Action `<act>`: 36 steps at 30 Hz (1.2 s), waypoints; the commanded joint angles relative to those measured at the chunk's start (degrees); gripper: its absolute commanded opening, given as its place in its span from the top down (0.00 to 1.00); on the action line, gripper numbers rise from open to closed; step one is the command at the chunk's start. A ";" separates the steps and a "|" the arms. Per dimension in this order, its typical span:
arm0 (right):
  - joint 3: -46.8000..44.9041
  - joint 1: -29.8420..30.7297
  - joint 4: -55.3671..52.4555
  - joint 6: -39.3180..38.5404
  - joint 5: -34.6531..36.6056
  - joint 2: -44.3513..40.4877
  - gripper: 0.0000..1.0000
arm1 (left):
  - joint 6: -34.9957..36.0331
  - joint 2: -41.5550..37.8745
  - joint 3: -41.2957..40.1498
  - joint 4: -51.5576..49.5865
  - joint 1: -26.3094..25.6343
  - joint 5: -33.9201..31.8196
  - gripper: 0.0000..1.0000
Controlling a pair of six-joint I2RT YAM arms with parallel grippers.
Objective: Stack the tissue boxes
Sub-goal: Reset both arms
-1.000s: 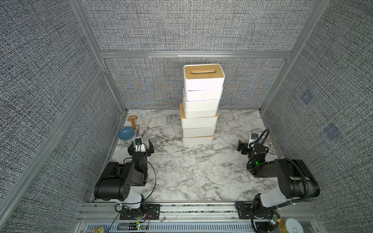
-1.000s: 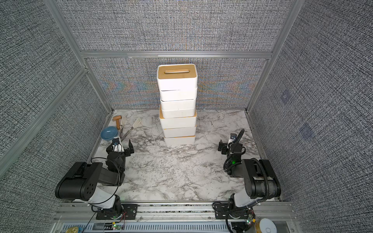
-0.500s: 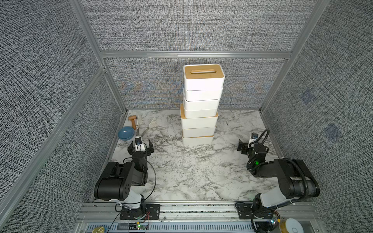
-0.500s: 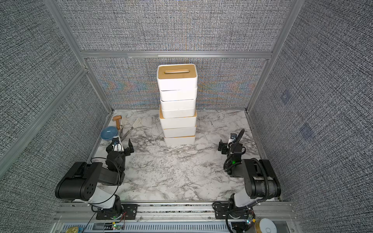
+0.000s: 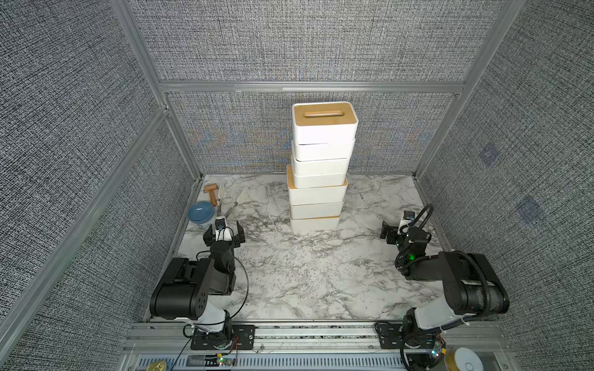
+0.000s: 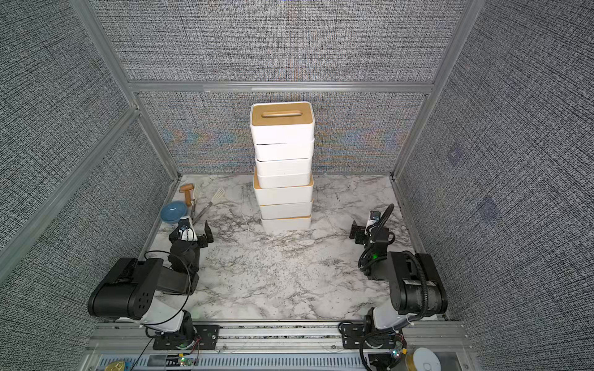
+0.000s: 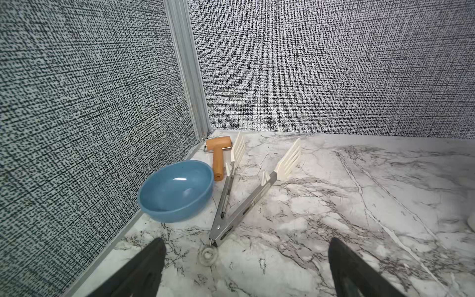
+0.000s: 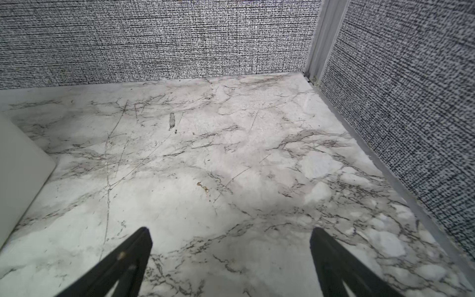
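The tissue boxes (image 5: 318, 167) (image 6: 283, 167) stand as one tall tower of several white boxes at the back middle of the marble table, slightly staggered. The top box shows a tan slotted lid (image 5: 324, 115). My left gripper (image 5: 224, 225) (image 6: 191, 229) rests low at the front left, well apart from the tower, open and empty; in the left wrist view its gripper (image 7: 245, 244) points at the back left corner. My right gripper (image 5: 397, 228) (image 6: 361, 229) sits low at the right, open with nothing in it (image 8: 230, 231). A white box side (image 8: 18, 164) shows at the right wrist view's edge.
A blue bowl (image 5: 201, 212) (image 7: 176, 190), a wooden roller (image 5: 212, 189) (image 7: 218, 156) and metal tongs with white tips (image 5: 234, 202) (image 7: 241, 200) lie in the back left corner, just ahead of the left gripper. Textured walls close in three sides.
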 commanded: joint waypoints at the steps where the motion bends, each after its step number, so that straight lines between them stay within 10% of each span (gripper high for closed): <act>1: -0.59 0.35 1.85 -0.40 -2.28 -0.39 0.01 | 0.00 0.04 0.16 0.32 0.20 0.44 0.00; 8: -2.28 -1.20 3.70 0.70 -4.61 -1.07 0.01 | -0.10 0.19 0.46 -0.23 0.17 0.44 0.00; 13: -12.87 -1.29 30.44 4.76 3.80 4.00 0.01 | -0.18 0.26 0.79 -0.84 0.26 0.59 0.01; 16: 1.58 -0.68 -5.78 -0.54 -4.59 -2.69 0.01 | -0.18 0.27 0.72 -0.69 0.38 0.70 0.01; 19: -4.75 -0.66 9.26 -0.08 -4.45 -0.40 0.01 | -0.23 0.21 0.82 -0.74 0.38 0.75 0.01; 36: -0.46 -0.54 1.17 -0.18 -3.84 -0.36 0.01 | 0.52 -0.11 -0.60 1.68 0.08 1.10 0.01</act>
